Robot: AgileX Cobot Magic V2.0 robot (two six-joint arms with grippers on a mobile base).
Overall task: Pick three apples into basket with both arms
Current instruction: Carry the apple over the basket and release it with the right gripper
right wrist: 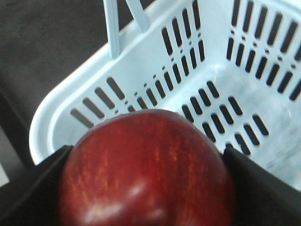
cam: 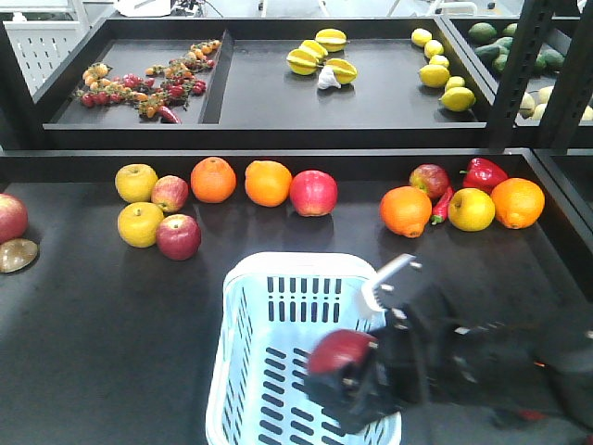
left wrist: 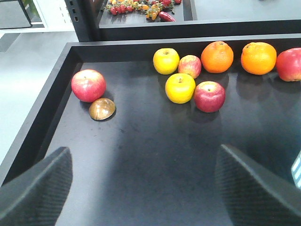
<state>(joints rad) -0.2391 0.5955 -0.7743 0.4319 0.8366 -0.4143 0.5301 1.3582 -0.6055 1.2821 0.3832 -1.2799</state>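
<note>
My right gripper (cam: pixel 357 375) is clamped on a dark red apple (right wrist: pixel 146 179) with faint yellow streaks. The right wrist view shows its two black fingers (right wrist: pixel 33 193) pressed to the fruit's left and right sides. I hold this apple over the near right part of the pale blue basket (cam: pixel 278 264), which stands on the near middle of the black table (cam: pixel 102 343). I cannot tell how far above the basket floor it hangs. The basket's slotted walls and floor fill the wrist view beyond the fruit, and its pale handle (cam: pixel 389 276) rises at the upper left. My left gripper (left wrist: pixel 146 188) is spread wide and holds nothing; its fingertips (left wrist: pixel 35 188) hang over bare table at the near left. Far left of the basket, a dark red apple by the yellow ones (cam: pixel 179 236) touches a yellow apple (cam: pixel 140 223), behind them sit a second yellow apple (cam: pixel 136 182) and a paler red one (cam: pixel 170 193). A bright red apple (cam: pixel 313 193) lies just right of two oranges (cam: pixel 268 183). At the far left edge another red apple (left wrist: pixel 88 85) sits beside a brown domed object (left wrist: pixel 102 108). No lettering on the basket is readable.
</note>
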